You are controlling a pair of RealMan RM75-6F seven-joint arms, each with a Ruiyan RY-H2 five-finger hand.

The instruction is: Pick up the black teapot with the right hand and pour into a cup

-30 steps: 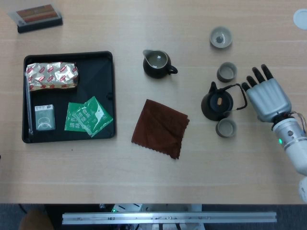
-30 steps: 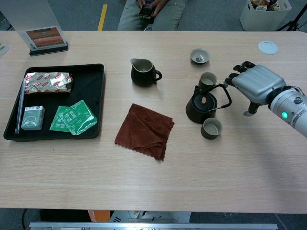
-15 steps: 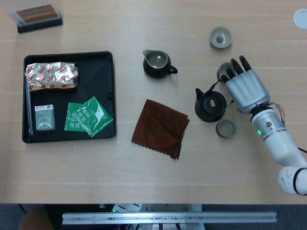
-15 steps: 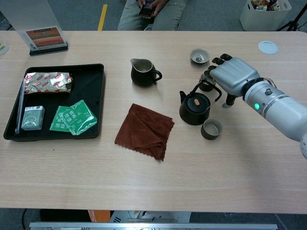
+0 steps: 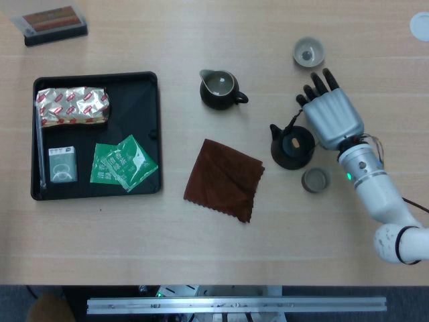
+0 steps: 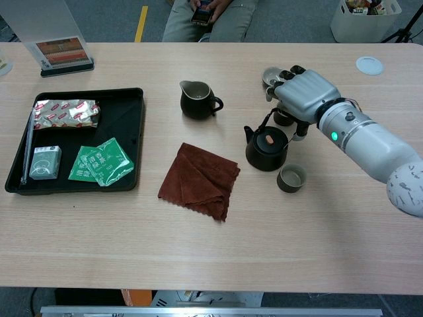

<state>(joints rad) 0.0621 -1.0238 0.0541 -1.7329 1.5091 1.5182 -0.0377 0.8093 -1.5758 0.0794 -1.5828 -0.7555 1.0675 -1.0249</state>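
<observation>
Black teapot sits on the desk between two small cups, and my right hand lies just over its wire handle with fingers stretched forward; whether any finger hooks the handle, I cannot tell. To do this well, I judge I should curl firmly round the handle, lift straight up, then tip slowly over the near cup. Writing on the tray's packets and the far card is too small to read.
</observation>
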